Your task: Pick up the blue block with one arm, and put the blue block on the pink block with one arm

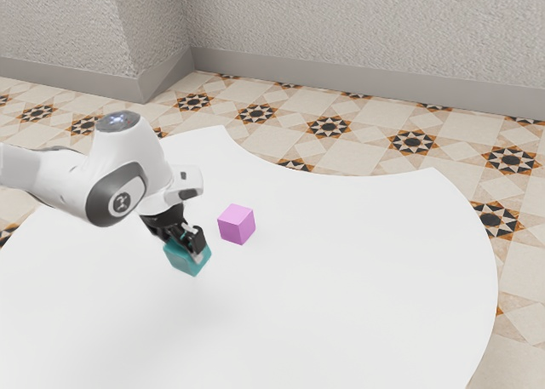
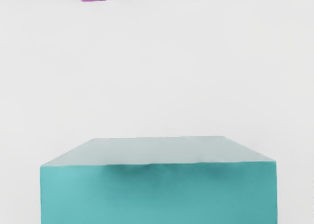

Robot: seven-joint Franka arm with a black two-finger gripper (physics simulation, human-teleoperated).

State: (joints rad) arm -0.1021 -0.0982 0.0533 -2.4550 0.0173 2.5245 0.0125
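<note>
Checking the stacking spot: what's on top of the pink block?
Nothing: the top of the pink block is bare; the blue block is apart from it. No part is covered.

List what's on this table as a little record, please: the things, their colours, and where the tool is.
table: white, rounded edge
blue block: teal-blue shade
pink block: apart from the blue block, toward the exterior view's right, nothing on top
tool: black, down at the blue block's top
stacking: not yet done
</note>
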